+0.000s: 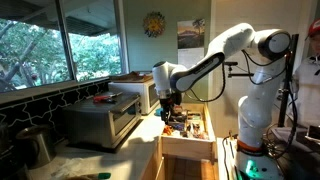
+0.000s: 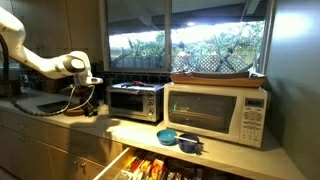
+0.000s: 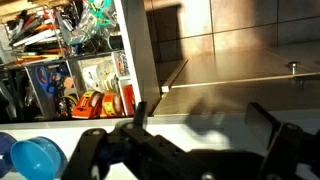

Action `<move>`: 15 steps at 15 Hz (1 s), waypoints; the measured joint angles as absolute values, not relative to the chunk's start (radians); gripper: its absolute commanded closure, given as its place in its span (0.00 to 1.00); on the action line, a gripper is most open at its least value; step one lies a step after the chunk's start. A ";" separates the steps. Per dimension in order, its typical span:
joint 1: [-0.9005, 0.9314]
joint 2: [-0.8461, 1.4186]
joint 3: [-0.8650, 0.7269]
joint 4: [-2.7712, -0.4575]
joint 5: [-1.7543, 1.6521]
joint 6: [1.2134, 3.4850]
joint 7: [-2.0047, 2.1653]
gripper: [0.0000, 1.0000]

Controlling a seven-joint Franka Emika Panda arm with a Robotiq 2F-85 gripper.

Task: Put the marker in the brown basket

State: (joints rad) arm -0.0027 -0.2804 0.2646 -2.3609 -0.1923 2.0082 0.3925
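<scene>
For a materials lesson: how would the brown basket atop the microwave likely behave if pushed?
The brown basket seems woven, so probably light and slightly flexible. Wide and shallow, it would likely slide on the microwave rather than tip.

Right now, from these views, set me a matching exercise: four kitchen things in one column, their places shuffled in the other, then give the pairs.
Things:
1. brown basket
2. blue bowls
3. toaster oven
4. drawer

Places:
A. pulled open below the counter
B. on top of the microwave
C. on the counter, in front of the microwave
D. standing on the counter, beside the microwave

Pairs: 1-B, 2-C, 3-D, 4-A
</scene>
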 measured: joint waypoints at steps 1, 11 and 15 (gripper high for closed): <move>-0.003 -0.280 0.265 -2.361 -0.192 2.008 0.392 0.00; 0.172 -0.113 0.322 -2.205 -0.178 2.236 0.387 0.00; 0.208 0.042 0.322 -2.094 -0.150 2.363 0.289 0.00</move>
